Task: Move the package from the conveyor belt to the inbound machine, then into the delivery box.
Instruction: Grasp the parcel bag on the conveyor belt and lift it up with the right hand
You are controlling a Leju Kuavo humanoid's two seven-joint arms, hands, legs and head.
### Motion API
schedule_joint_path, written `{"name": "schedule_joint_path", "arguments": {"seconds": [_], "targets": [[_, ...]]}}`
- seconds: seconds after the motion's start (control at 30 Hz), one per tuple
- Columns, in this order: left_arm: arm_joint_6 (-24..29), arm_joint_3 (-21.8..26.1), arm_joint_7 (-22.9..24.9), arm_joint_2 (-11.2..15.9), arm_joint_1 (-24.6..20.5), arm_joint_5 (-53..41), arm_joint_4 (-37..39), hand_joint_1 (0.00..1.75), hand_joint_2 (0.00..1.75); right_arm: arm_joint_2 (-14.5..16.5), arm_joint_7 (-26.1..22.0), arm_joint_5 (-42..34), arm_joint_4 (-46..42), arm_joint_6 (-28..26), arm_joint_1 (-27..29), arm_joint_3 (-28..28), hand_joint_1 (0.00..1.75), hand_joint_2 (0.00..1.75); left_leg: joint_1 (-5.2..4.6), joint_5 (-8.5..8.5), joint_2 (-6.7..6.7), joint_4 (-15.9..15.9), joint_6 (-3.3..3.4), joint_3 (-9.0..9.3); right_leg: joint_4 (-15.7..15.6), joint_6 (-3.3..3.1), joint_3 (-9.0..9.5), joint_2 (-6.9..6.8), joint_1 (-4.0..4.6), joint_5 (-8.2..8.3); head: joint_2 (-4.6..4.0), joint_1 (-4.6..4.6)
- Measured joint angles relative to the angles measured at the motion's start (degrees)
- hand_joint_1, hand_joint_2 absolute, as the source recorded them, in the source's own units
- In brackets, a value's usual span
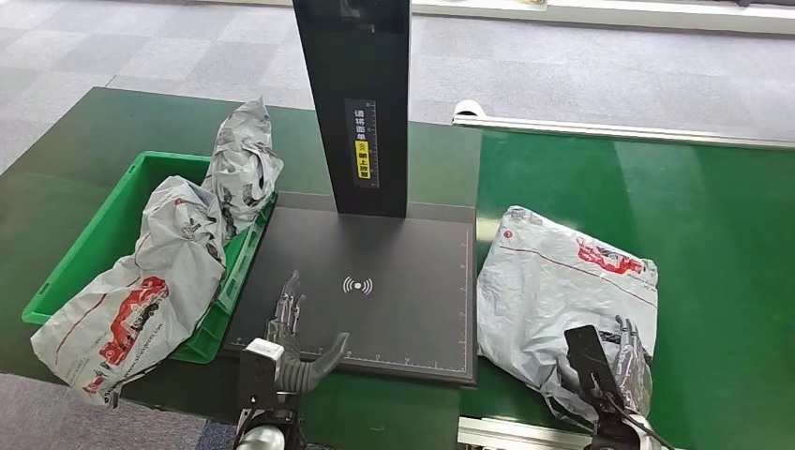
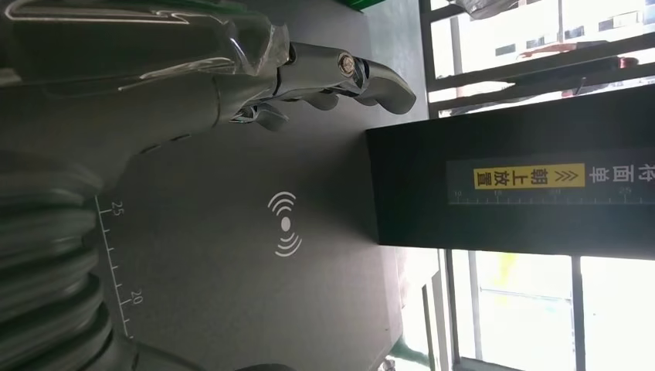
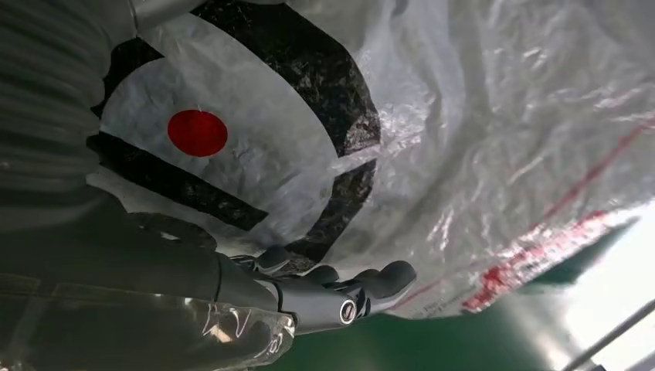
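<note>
Package point(image 1: 562, 291), a limp grey mailer, lies flat on the conveyor belt point(image 1: 722, 216) just beside the inbound machine point(image 1: 394, 281), long axis slanting toward the belt's near-right. Right hand point(image 1: 626, 361) touches its near edge; the slack film may slip or sag. Left hand point(image 1: 291, 337) hovers released.

Silver hand point(image 2: 340, 77), grey ribbed cover point(image 2: 46, 270)

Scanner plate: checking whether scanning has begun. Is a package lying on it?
No, the scanner plate is bare; the package lies on the conveyor belt.
</note>
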Motion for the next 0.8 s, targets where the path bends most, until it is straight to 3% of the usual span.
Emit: {"name": "schedule_joint_path", "arguments": {"seconds": [0.1,0.23,0.4,0.63,0.8], "targets": [[-0.3,0.3,0.3,0.0,0.2,-0.3,-0.4,0.00,1.75,-0.3,2.6,1.6,1.0,2.9,0.3,-0.7,0.00,1.75,0.00,0.00,0.00,0.0,0.00,0.00,0.0,0.00,0.00,0.00,0.00,0.00,0.00,0.00],[-0.4,0.6,0.8,0.0,0.5,-0.5,-1.0,0.00,1.75,-0.7,4.4,3.3,1.9,5.9,0.3,-1.0,1.72,1.75,0.00,0.00,0.00,0.0,0.00,0.00,0.0,0.00,0.01,0.00,0.00,0.00,0.00,0.01],[-0.1,0.9,1.6,0.0,1.2,-0.9,-2.1,0.00,1.75,-0.6,2.7,2.8,2.4,5.3,0.2,-1.0,1.75,1.75,0.00,0.00,0.00,0.0,0.00,-0.01,0.0,0.00,0.02,0.00,0.00,0.00,0.00,0.00],[0.3,1.3,2.2,0.0,2.5,-1.0,-4.3,0.00,1.75,0.8,-5.9,-1.8,-0.3,-3.4,0.1,-0.8,1.75,1.75,0.00,0.00,0.00,0.0,0.00,-0.01,0.0,0.00,0.01,-0.01,0.00,0.00,0.00,-0.01],[0.4,1.4,2.2,0.0,2.8,-1.0,-5.2,0.00,1.75,1.5,-8.7,-4.5,-3.7,-6.0,0.4,-0.8,1.75,1.75,0.00,0.00,0.00,0.0,0.00,-0.01,0.0,0.00,0.01,-0.01,0.00,0.00,0.00,0.00]]}}
